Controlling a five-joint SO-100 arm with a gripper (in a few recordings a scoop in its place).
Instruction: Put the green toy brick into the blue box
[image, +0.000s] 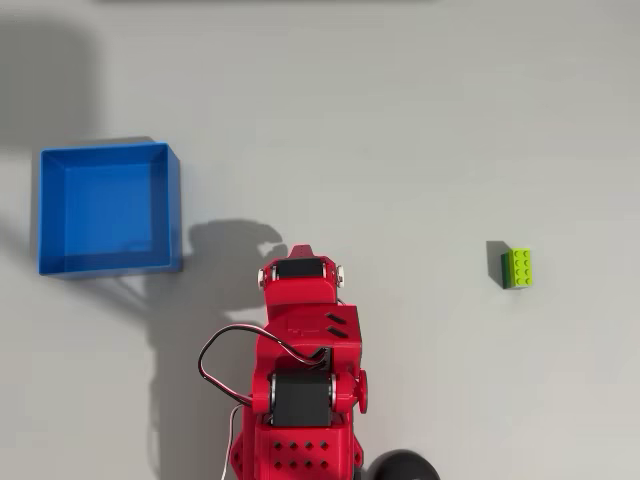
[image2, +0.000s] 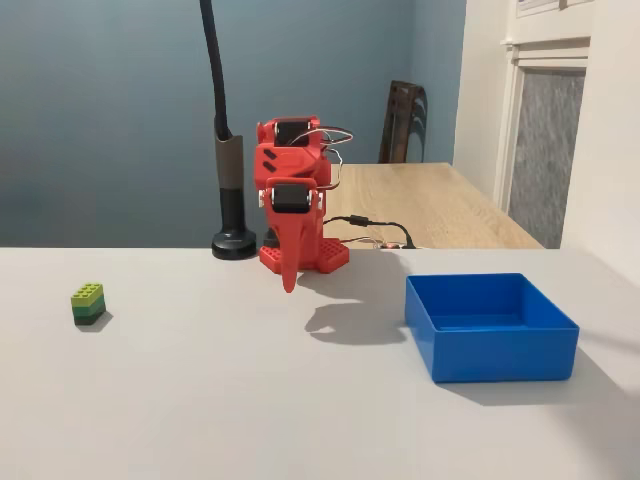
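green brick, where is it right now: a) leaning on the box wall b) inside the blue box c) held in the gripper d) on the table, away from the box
d: the green toy brick sits alone on the table, far across from the blue box, with the red arm folded between them.

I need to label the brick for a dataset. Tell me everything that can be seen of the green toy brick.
The green toy brick is a small plastic block, lime-green on top with round studs and darker green lower down, which gives it a layered look in the fixed view. It sits upright, studs up, on the bare grey table, casting a small shadow. Nothing touches it: the red arm and the blue box both stand well apart.
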